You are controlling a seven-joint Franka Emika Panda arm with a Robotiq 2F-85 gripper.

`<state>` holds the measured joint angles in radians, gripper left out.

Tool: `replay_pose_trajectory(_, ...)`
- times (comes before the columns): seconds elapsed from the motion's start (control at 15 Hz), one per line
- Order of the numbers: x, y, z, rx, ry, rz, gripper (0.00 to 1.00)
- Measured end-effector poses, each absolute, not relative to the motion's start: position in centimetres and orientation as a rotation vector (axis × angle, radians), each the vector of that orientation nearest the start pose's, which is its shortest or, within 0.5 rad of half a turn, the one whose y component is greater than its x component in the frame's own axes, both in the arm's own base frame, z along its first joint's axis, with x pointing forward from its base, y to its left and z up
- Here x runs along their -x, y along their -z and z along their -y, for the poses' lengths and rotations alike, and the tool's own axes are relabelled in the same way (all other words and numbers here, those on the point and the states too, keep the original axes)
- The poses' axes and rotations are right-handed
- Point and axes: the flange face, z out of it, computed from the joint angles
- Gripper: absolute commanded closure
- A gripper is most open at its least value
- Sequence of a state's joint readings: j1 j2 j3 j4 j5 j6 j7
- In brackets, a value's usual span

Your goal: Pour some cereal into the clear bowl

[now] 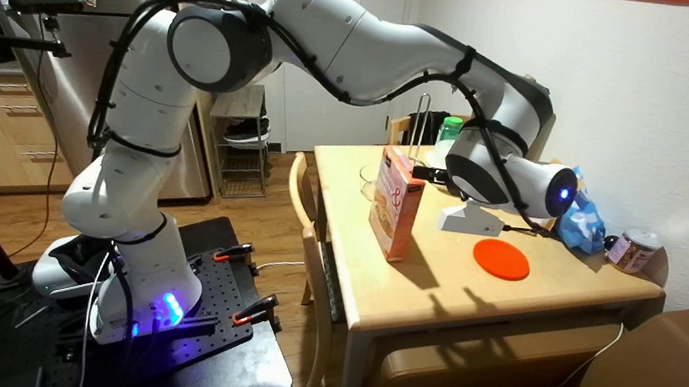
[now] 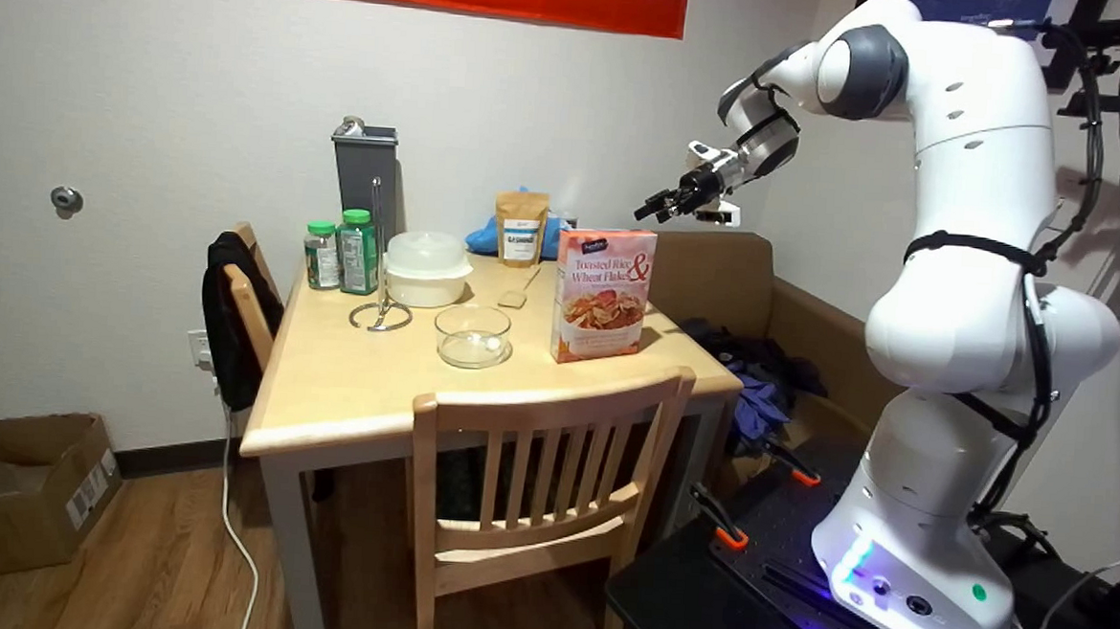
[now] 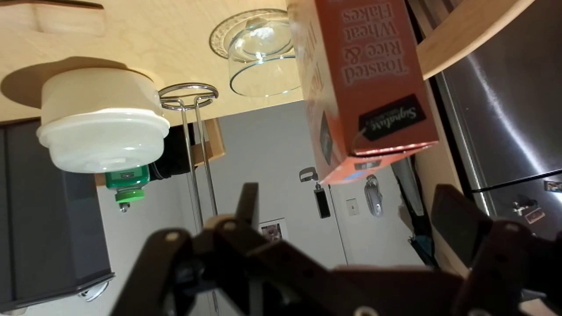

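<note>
Hand (image 3: 347, 197) spread apart | cereal box (image 2: 603, 298) upright, reddish-pink, flakes pictured | clear bowl (image 2: 463, 345) round

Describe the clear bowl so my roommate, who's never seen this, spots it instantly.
On the pale wooden table, find the tall pink cereal box. In an exterior view, the clear bowl appears between it and the metal stand; see-through and open, unlike the white container.

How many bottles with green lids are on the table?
2. In an exterior view, a plastic-looking bottle with a white label stands beside a green plastic-looking bottle, both left of the round white plastic-looking container. More could be hidden.
</note>
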<state>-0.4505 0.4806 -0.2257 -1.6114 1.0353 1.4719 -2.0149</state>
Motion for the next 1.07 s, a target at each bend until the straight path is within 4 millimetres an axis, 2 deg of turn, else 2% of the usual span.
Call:
replay_pose_trajectory(0.33,-53.8,-36.9,29.7,1.907,0.96,1.123,0.0)
replay_pose_trajectory(0.73,-50.1,-34.5,28.4,1.89,0.944,1.045,0.0)
replay_pose_trajectory(0.87,-49.9,-33.7,27.8,1.886,0.946,1.064,0.0)
replay_pose_trajectory(1.07,-50.1,-33.9,27.9,1.906,0.967,1.102,0.0)
